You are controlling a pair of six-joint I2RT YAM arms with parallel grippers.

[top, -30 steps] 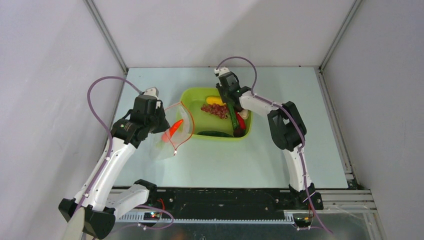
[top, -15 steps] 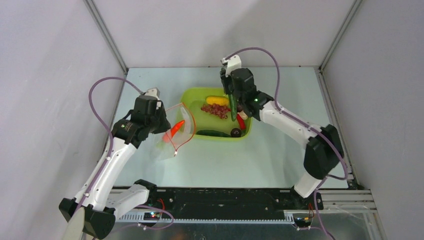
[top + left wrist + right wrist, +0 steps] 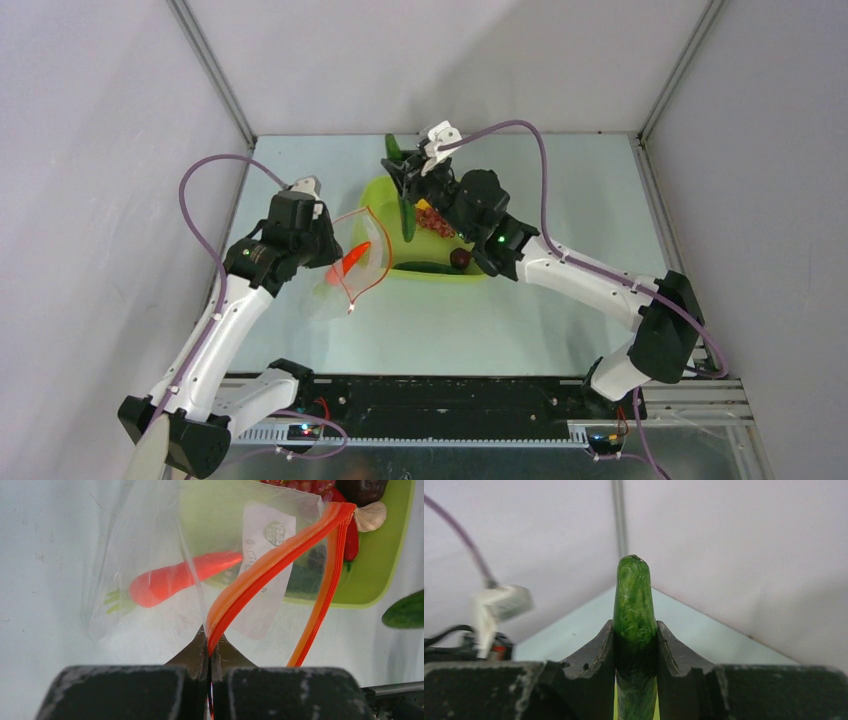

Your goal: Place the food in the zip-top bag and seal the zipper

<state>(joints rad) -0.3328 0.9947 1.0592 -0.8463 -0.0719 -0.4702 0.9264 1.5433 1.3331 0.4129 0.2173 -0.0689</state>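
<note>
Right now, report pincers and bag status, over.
Left pincer shut on zipper, zip-top bag mouth open, carrot inside. Right pincer shut on cucumber, above tray. Path to bag looks clear.

One camera looks down from behind my bases (image 3: pixel 190 440); my wrist cameras peer close along their fingers (image 3: pixel 589 660), left sharing the tray (image 3: pixel 380 565).

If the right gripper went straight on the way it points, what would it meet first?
Apparently nothing near: past its green toy cucumber, the right gripper faces the white enclosure wall; depth is unclear.
</note>
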